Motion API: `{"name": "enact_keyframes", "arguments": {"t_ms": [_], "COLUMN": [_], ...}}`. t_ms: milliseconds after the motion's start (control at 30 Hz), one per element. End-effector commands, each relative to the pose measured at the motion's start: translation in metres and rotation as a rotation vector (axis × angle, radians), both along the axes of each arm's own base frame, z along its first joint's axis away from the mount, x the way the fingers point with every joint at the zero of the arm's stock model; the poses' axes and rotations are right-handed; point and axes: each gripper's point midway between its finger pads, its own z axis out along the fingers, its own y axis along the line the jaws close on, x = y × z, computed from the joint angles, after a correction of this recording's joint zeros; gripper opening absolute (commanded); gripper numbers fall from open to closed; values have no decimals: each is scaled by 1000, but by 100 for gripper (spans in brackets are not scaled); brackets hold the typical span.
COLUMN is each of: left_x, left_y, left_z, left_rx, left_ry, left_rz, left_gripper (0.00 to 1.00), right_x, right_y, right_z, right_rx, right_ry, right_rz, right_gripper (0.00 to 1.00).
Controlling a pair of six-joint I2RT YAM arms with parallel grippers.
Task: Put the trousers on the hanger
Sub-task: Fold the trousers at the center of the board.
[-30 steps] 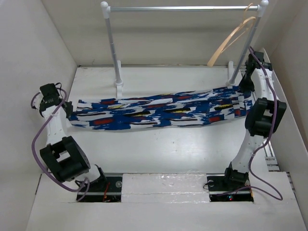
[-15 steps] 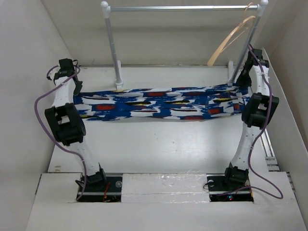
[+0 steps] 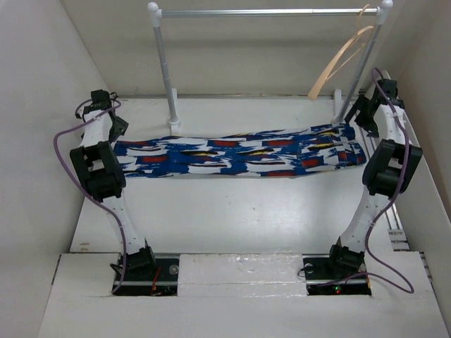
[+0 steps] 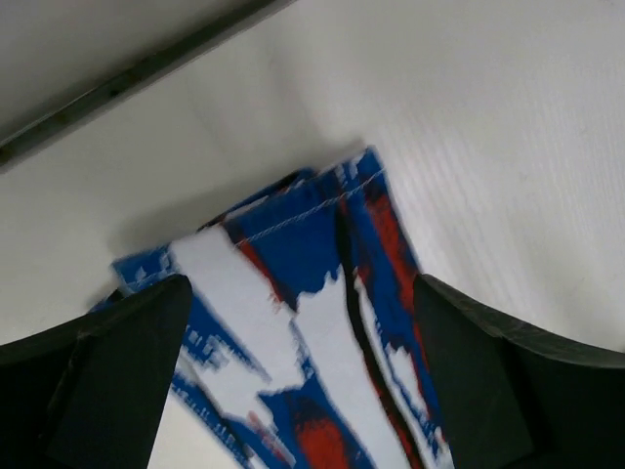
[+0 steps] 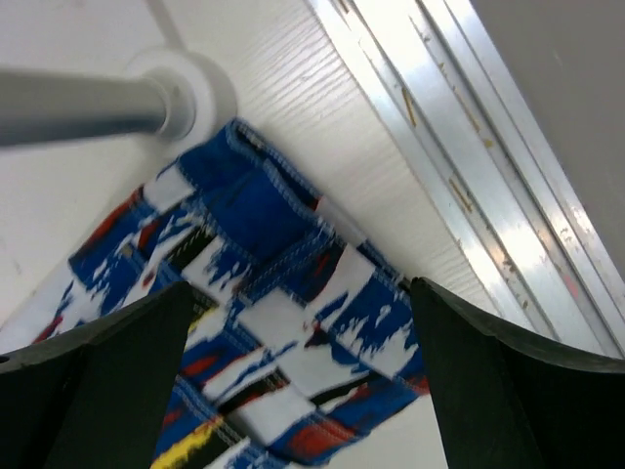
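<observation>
The trousers [image 3: 239, 155] lie stretched out flat across the table, left to right, in blue and white with red, black and yellow dashes. The pale wooden hanger [image 3: 341, 53] hangs tilted from the right end of the rack's rail. My left gripper [image 3: 117, 128] hovers over the leg-hem end [image 4: 293, 283]. It [image 4: 303, 391] is open, with its fingers [image 4: 117, 376] wide apart on either side of the cloth. My right gripper [image 3: 359, 114] is over the waistband end [image 5: 283, 303]. It [image 5: 303, 391] is open too, and holds nothing.
A clothes rack with white posts [image 3: 165, 70] and a metal rail [image 3: 268, 12] stands behind the trousers. Its right post foot [image 5: 186, 93] sits just beyond the waistband. An aluminium track [image 5: 469, 147] runs along the right wall. Enclosure walls stand close on both sides.
Both grippers have opened and let go of the trousers' ends. The trousers were carried toward the back and now rest flat. The left arm moved a little further toward the back.
</observation>
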Motion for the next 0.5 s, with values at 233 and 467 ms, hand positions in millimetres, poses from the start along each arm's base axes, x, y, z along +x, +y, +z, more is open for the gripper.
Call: {"name": "enact_keyframes", "arguments": {"t_ms": [233, 467], "left_x": [-116, -128], "left_y": [-33, -44], "left_z": [8, -40], "left_rx": [-203, -293], "left_ry": [-190, -121], "left_rz": [71, 127], "left_gripper": [81, 76], "right_x": [-13, -41], "right_y": [85, 123], "right_z": [59, 25], "right_rx": [53, 131], "right_ry": [-266, -224], "right_rz": [212, 307], "right_gripper": [8, 43]}}
